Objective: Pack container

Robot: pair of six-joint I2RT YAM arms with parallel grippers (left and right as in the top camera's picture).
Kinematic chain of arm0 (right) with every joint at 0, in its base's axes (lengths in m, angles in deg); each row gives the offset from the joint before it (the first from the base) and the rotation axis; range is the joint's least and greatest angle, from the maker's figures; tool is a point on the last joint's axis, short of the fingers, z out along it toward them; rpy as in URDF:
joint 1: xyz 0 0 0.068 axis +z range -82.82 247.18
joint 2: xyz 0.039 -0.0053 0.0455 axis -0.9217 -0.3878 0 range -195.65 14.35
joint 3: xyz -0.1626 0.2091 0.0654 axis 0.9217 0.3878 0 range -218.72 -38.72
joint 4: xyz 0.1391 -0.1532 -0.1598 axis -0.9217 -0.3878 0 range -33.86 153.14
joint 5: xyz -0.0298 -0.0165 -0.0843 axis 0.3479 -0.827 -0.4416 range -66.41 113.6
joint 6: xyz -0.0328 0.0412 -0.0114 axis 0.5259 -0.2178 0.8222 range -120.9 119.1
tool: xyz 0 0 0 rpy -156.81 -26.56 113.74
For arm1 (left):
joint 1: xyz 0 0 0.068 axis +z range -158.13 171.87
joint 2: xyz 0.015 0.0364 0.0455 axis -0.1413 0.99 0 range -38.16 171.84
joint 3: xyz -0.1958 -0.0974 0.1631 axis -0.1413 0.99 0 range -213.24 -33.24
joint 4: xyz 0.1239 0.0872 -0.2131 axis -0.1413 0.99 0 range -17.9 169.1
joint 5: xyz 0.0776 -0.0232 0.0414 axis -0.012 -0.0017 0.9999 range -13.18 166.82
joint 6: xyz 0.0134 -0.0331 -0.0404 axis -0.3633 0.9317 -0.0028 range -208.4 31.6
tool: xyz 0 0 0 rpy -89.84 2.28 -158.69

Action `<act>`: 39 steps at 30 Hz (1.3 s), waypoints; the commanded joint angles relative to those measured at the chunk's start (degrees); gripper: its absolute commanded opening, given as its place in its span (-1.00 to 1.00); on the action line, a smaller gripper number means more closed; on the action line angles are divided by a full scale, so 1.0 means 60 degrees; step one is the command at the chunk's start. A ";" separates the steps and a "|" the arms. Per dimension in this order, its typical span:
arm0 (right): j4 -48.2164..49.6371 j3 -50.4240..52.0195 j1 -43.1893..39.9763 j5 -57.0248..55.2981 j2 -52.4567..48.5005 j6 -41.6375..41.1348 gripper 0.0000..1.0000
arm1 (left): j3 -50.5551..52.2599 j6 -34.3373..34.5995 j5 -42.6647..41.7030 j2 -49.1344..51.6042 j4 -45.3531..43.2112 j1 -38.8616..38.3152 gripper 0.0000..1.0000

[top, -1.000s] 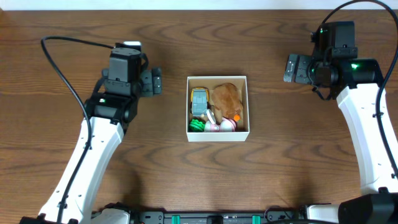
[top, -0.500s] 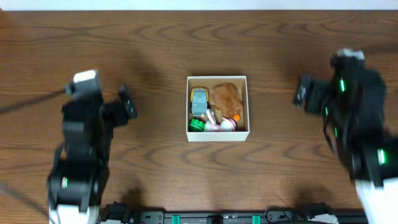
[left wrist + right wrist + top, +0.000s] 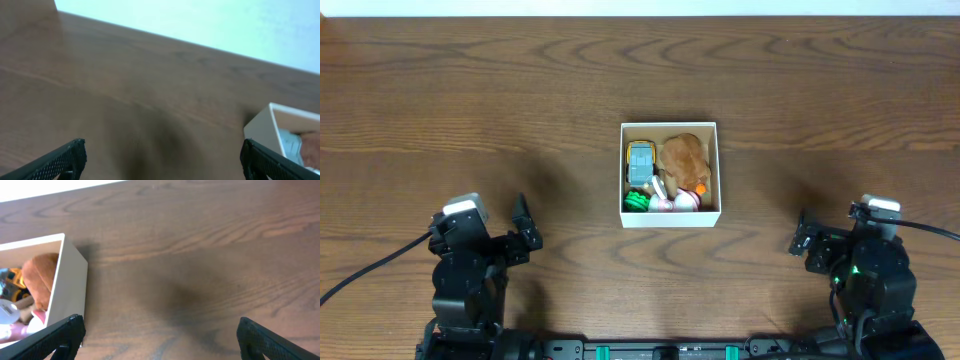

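The container (image 3: 670, 129) is a square white box with a tan inside, standing at the table's middle. It holds a brown plush toy (image 3: 683, 156), a grey and yellow toy (image 3: 640, 162), a green toy (image 3: 637, 201) and pink and white pieces (image 3: 672, 203). My left gripper (image 3: 521, 230) is open and empty near the front left edge, well apart from the box. My right gripper (image 3: 803, 236) is open and empty near the front right edge. The box's corner shows in the left wrist view (image 3: 270, 125) and its side wall in the right wrist view (image 3: 70, 287).
The wooden table (image 3: 520, 90) stretches around the box on all sides. A pale wall lies past its far edge (image 3: 200, 20). Black cables trail from both arms near the front edge (image 3: 380, 265).
Both arms have drawn back from beside the box toward the table's front edge, left arm to the front left, right arm to the front right. The box and its toys have not moved.
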 commanded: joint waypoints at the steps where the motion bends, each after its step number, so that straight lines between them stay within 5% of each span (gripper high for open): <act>1: 0.0011 0.0248 0.0106 -0.0084 0.0047 -0.0204 0.98 | 0.0025 0.0124 0.0011 0.0055 0.0342 0.0036 0.96; 16: -0.0856 0.0361 0.0106 -0.0084 0.0047 -0.0204 0.98 | 0.0025 0.0124 0.0011 0.0055 0.3257 0.0036 0.96; 26: -0.0998 0.0718 -0.0412 0.0543 0.1304 0.0506 0.98 | 0.0025 0.0124 0.0011 0.0055 0.3574 0.0036 0.96; 33: 0.1220 0.2546 -0.1206 0.2178 0.3807 0.2608 0.98 | 0.0025 0.0124 0.0011 0.0055 0.3574 0.0036 0.96; 39: 0.4732 0.4178 -0.1698 0.3045 0.4014 0.3738 0.98 | 0.0025 0.0124 0.0011 0.0055 0.3574 0.0036 0.96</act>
